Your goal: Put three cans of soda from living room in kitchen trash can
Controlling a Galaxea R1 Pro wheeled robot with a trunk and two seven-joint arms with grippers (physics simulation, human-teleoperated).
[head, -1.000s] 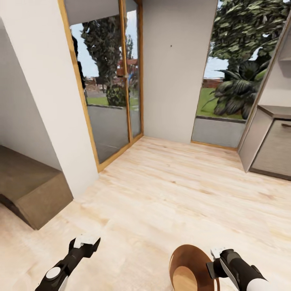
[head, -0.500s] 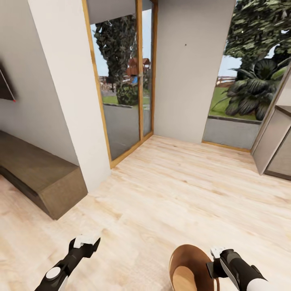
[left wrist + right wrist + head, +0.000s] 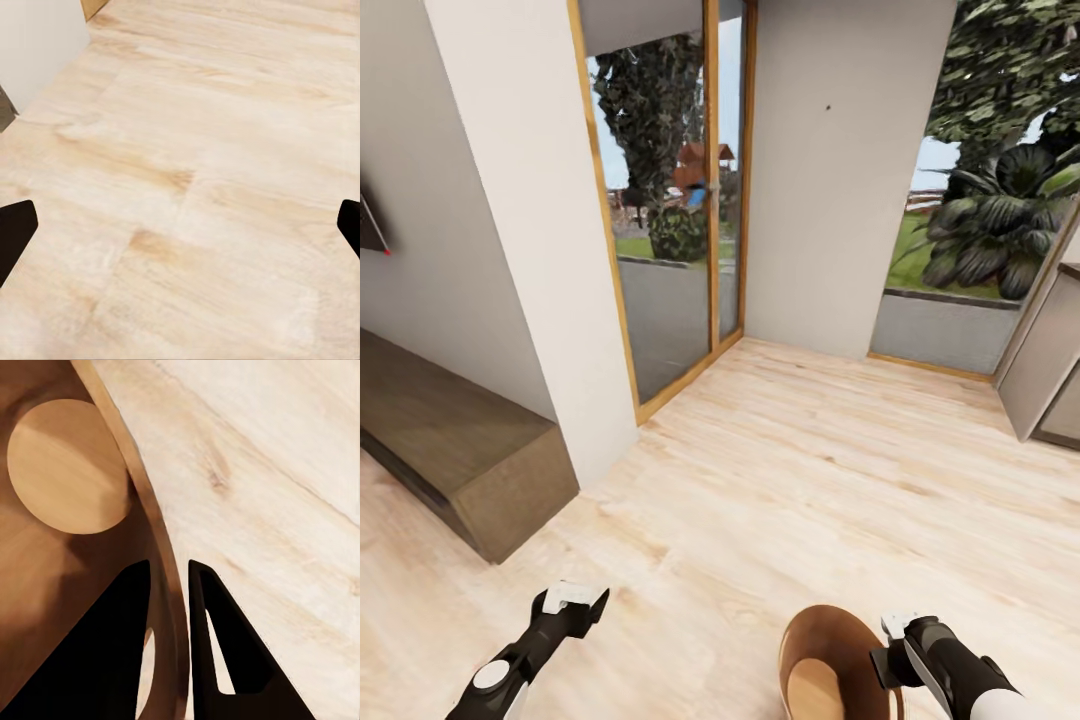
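Observation:
The copper-brown tash can hangs low at my right side, and my right gripper is shut on its rim. In the right wrist view one finger is inside the tash can's wall and the other outside, and the right gripper pinches the rim beside the slot handle. The can's round bottom is bare. My left gripper is open over the wooden floor, and the left wrist view has only floor between the left gripper's fingertips. The cans of soda are out of view.
A long low dark-wood cabinet runs along the left wall under a black television corner. A white wall pier stands beside glass doors. A grey kitchen cabinet is at far right. Pale wood floor stretches ahead.
The whole view has swung left: the dark-wood cabinet has come further into view and the grey cabinet has slid toward the right edge. Both grippers and the tash can keep their places.

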